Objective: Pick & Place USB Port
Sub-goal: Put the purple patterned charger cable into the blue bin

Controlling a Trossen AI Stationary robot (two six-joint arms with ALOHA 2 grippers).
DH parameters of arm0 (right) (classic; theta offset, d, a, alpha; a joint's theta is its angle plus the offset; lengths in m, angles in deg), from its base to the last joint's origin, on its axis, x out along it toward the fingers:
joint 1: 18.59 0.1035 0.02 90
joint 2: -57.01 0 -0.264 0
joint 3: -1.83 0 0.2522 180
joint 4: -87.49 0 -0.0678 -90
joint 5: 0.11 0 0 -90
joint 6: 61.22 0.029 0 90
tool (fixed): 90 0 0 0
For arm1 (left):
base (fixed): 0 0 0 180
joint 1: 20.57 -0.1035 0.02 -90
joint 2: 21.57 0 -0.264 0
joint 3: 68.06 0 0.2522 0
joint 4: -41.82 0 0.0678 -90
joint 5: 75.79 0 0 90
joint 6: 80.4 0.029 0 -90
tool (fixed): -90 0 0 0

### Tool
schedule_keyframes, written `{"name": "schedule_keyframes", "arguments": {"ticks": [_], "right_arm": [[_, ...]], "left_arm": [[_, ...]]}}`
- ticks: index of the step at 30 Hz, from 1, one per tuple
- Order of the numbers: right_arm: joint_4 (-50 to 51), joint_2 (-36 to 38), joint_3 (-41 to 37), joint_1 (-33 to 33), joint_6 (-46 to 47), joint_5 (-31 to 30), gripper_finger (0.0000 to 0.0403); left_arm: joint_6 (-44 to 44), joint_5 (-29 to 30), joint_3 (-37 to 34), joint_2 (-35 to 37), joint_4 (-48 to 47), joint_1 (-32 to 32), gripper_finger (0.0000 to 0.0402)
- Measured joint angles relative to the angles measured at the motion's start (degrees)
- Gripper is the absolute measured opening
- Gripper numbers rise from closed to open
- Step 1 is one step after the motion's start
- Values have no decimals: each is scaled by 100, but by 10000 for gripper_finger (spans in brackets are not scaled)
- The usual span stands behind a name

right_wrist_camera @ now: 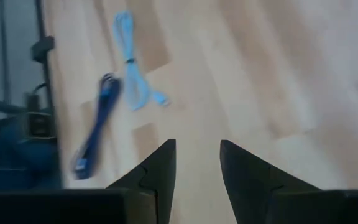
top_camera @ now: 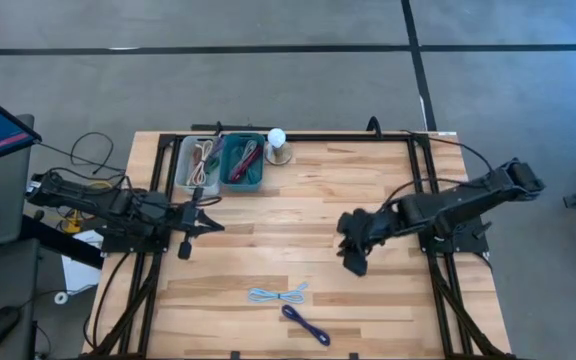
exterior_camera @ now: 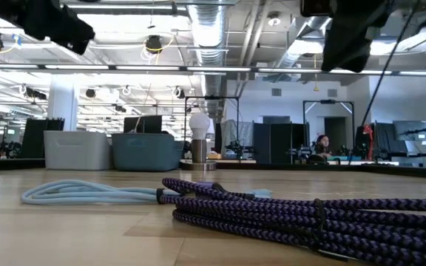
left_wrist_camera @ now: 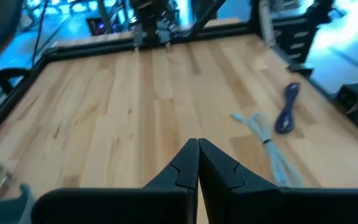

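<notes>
Two bundled cables lie flat on the wooden table near its near edge: a light blue one [top_camera: 278, 294] [right_wrist_camera: 132, 62] [left_wrist_camera: 267, 140] and a purple braided one [top_camera: 305, 324] [right_wrist_camera: 98, 121] [left_wrist_camera: 286, 107] [exterior_camera: 309, 214]. My right gripper [top_camera: 353, 262] [right_wrist_camera: 196, 163] hangs open above the table, right of centre, up and to the right of the cables, holding nothing. My left gripper [top_camera: 186, 245] [left_wrist_camera: 197, 155] is shut and empty over the table's left side, in front of the bins.
A white bin [top_camera: 198, 163] and a teal bin [top_camera: 243, 160], both holding cables, stand at the far left of the table. Beside them is a white bulb on a small stand [top_camera: 278, 145]. A black frame rail [top_camera: 318, 135] runs along the table's edges.
</notes>
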Motion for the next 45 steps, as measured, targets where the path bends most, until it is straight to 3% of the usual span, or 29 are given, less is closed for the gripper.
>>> {"name": "schedule_keyframes", "arguments": {"ticks": [6, 24, 45], "right_arm": [[-41, -847, 543, 335, 1037, 459, 118], [-39, -3295, 2426, 757, 1351, 574, 118], [-344, -4667, 3306, 1476, 2847, 581, 118]], "left_arm": [[-1, 280, -280, -1, 1, -2, 9], [-115, 284, -369, -8, 303, 0, 10], [-864, 252, -368, -133, 309, 0, 10]]}}
